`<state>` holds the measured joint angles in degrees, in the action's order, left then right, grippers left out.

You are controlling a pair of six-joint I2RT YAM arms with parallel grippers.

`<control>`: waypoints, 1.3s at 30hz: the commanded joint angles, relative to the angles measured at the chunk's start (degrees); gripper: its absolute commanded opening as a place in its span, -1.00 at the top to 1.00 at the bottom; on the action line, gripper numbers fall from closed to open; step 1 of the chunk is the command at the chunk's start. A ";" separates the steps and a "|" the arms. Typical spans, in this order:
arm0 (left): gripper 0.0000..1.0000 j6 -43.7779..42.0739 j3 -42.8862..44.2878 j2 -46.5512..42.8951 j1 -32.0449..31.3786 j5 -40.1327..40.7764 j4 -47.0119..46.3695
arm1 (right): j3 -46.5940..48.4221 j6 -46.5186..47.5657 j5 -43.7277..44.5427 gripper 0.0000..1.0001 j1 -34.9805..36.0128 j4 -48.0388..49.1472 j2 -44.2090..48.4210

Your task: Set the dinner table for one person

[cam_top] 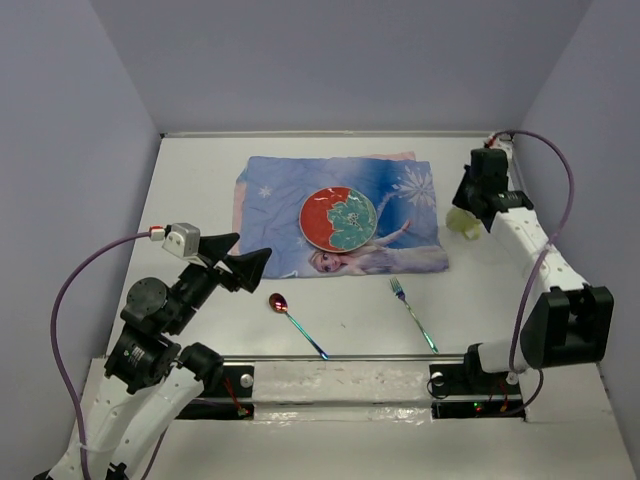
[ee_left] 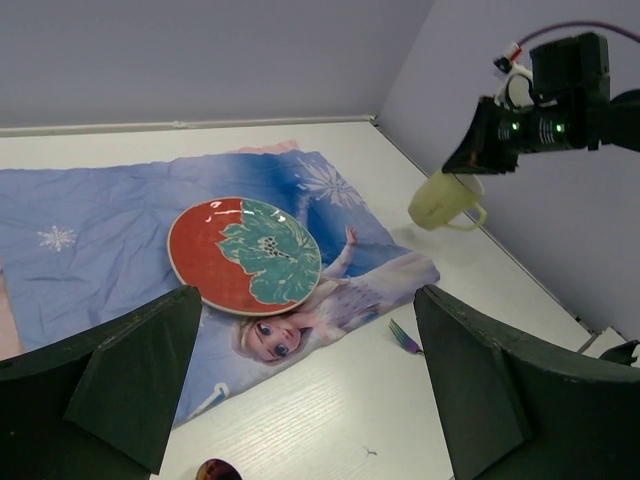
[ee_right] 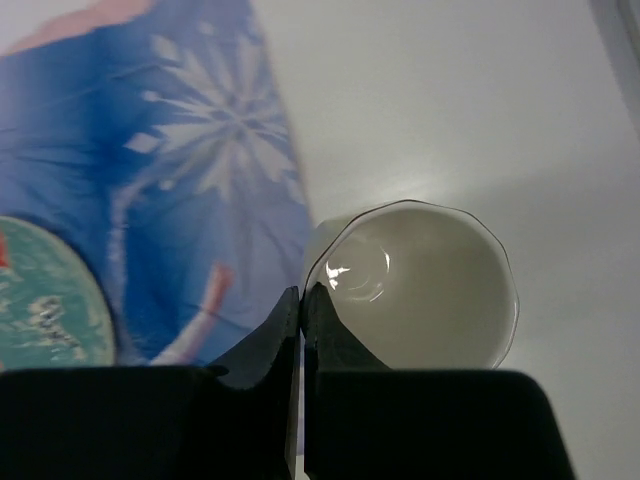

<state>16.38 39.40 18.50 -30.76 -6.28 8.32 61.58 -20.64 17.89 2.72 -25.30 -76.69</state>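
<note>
The white dinner table (cam_top: 200,180) holds a blue princess placemat (cam_top: 270,190) with a red and green plate (cam_top: 338,218) on it. A spoon (cam_top: 295,320) and a fork (cam_top: 412,313) lie on the bare table in front of the placemat. My right gripper (cam_top: 465,210) is shut on the rim of a pale yellow-green cup (cam_top: 463,224), one finger inside (ee_right: 335,320). In the left wrist view the cup (ee_left: 445,200) hangs tilted, a little above the table, just right of the placemat. My left gripper (cam_top: 243,258) is open and empty, above the table left of the spoon.
Purple-grey walls close the table at the back and on both sides (cam_top: 70,150). A metal rail (cam_top: 340,357) runs along the near edge between the arm bases. The right arm (cam_top: 535,250) stretches along the right wall.
</note>
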 commanded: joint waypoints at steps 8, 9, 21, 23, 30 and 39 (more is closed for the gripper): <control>-0.98 -0.74 -0.02 2.41 0.44 1.36 -0.93 | 45.15 19.94 -9.45 1.00 8.62 2.37 -33.16; -0.98 -0.65 -0.02 2.68 0.53 1.36 -1.02 | 47.64 21.42 -9.63 1.00 8.62 1.58 -37.27; -0.98 -0.74 0.07 4.96 3.52 0.48 -1.46 | 62.61 23.19 -14.38 1.00 9.14 -5.64 -51.11; -0.98 -0.83 0.07 5.05 3.87 0.40 -1.46 | 61.91 23.11 -13.94 1.00 9.14 -5.81 -51.98; -0.98 -0.74 -0.02 5.67 4.84 0.40 -1.55 | 61.91 21.44 -10.16 -0.61 10.90 -5.99 -50.41; -0.98 -0.56 0.15 5.76 5.89 2.50 -1.11 | 36.46 13.72 -9.45 -0.76 17.75 -1.25 -24.25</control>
<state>16.38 39.33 24.25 -25.43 -4.69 8.99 109.01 -2.15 7.66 16.47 -31.05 -117.93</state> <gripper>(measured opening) 0.989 0.874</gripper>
